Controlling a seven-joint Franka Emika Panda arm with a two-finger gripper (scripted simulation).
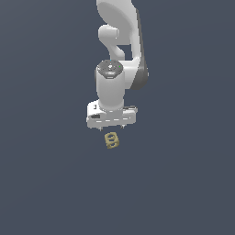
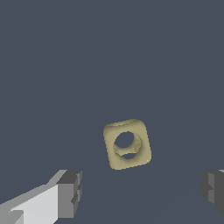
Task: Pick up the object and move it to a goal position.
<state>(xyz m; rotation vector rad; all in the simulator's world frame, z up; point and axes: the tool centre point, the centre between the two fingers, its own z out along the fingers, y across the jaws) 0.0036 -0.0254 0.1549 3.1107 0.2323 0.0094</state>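
The tool [image 1: 112, 127] is spread wide and grasps nothing; its dark fingertips [image 2: 70, 192] are seen well apart in the wrist view, clear of the object [image 2: 127, 144]. The object [image 1: 111, 140] is seen just below the tool in the exterior view. The wrist view most clearly reveals the round hole pierced through it.

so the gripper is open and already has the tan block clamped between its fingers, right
Not quite. The gripper is open, but the block is not clamped: in the wrist view it lies clear of both fingers, with bare floor between them and it. The exterior view also shows the block apart from the gripper.
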